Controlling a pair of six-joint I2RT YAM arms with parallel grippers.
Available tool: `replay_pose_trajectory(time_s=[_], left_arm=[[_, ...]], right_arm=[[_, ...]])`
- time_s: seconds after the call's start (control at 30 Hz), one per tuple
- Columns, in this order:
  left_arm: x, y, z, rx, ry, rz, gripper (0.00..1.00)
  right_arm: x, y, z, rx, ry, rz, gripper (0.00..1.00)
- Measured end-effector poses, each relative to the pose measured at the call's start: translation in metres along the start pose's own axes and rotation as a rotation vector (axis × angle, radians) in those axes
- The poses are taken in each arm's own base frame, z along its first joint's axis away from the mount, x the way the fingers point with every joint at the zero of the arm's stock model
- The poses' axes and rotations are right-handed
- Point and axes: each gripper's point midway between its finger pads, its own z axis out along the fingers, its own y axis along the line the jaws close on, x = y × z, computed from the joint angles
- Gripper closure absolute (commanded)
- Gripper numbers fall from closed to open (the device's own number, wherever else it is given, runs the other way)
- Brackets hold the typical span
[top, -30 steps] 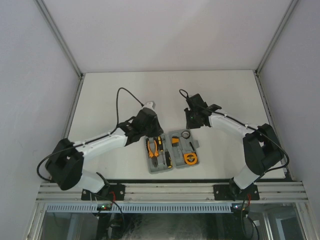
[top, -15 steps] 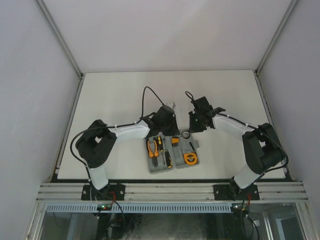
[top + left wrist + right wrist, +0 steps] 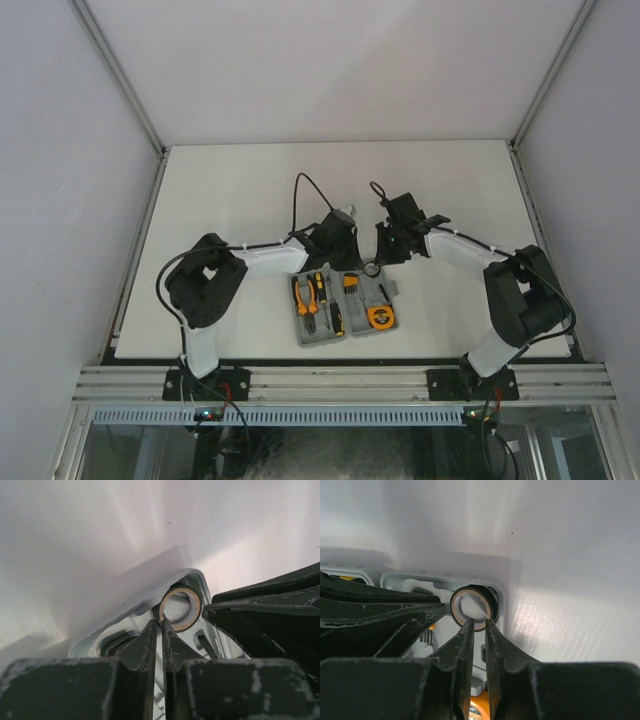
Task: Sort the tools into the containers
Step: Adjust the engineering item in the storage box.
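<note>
**Clerk:** Item one, far left?

**Checker:** Left hand [image 3: 161,625]. Its fingers are drawn to a thin slit with nothing seen between them, so enter it as closed and empty. The tips hang over the far edge of the case, just beside the ring.

**Clerk:** Item two?

**Checker:** Grey case [image 3: 322,341], lying open and flat on the bench [image 3: 250,180] near the arm bases. The left half holds the orange pliers [image 3: 308,297] and a yellow-and-black screwdriver [image 3: 336,321]. The right half holds the hex keys [image 3: 351,283], and the tape measure [image 3: 380,318] sits in its near compartment.

**Clerk:** And the ring?

**Checker:** Black ring [image 3: 472,605] with a pale inner face, in the far corner recess of the right half. Whether it sits fully down I cannot tell.

**Clerk:** Last item?

**Checker:** Right hand [image 3: 477,622]. Its fingers are close together with a narrow gap, and the tips are at the ring's near rim. Whether they pinch that rim cannot be told.

**Clerk:** Handling note?

**Checker:** Seating the ring looks like the step in hand, with the sorting nearly complete.
- Both hands crowd one corner, so let one of them work and draw the other aside.
- Press straight down on the rim rather than sideways, because the light case may slide or tip.
- Lift away vertically so the ring does not come out with the fingers.
</note>
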Motion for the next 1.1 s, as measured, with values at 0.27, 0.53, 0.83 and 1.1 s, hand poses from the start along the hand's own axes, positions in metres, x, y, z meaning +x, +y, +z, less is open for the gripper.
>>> replay_pose_trajectory(time_s=[0.27, 0.53, 0.83, 1.1], left_arm=[[0.004, 0.004, 0.004, -0.011, 0.011, -0.001, 0.89], [0.003, 0.003, 0.011, -0.012, 0.015, -0.002, 0.89], [0.003, 0.001, 0.013, -0.005, 0.022, -0.001, 0.9], [0.003, 0.001, 0.013, -0.003, 0.025, -0.001, 0.9]], right_arm=[[0.003, 0.0, 0.003, -0.005, 0.015, 0.004, 0.87], [0.003, -0.001, 0.006, -0.007, 0.021, 0.007, 0.89], [0.003, -0.006, 0.008, 0.016, 0.018, 0.007, 0.91], [0.007, -0.009, 0.014, 0.03, 0.037, 0.009, 0.93]])
